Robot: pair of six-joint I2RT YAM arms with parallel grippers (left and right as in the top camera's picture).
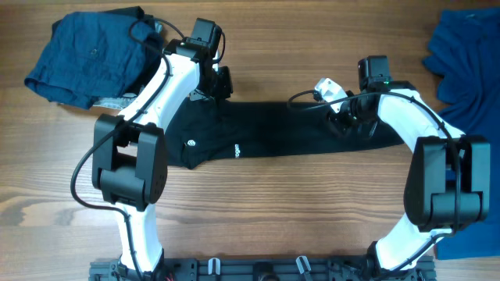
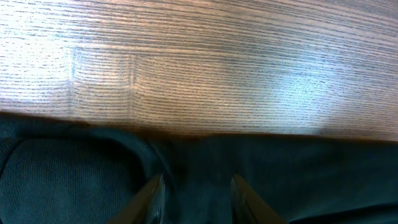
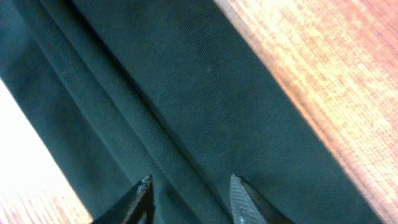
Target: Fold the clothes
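Bare counter (image 1: 289,218) is lying open along the near side, giving plenty of passing room. The black shirt (image 1: 266,133) is stretching across the middle as a long band, blocking that lane. The left arm (image 1: 156,94) and right arm (image 1: 414,117) are arching over its ends. The dark blue garment (image 1: 86,55) is crowding the far-left corner, and the royal blue garment (image 1: 469,62) is filling the right edge. Bare wood is showing between them.

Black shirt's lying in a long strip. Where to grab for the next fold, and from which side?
Probably the corners of one short end of the black shirt: it lies flat on the table, so only edges offer a pinch. Come in low from beyond that end, one finger sliding under the layers.
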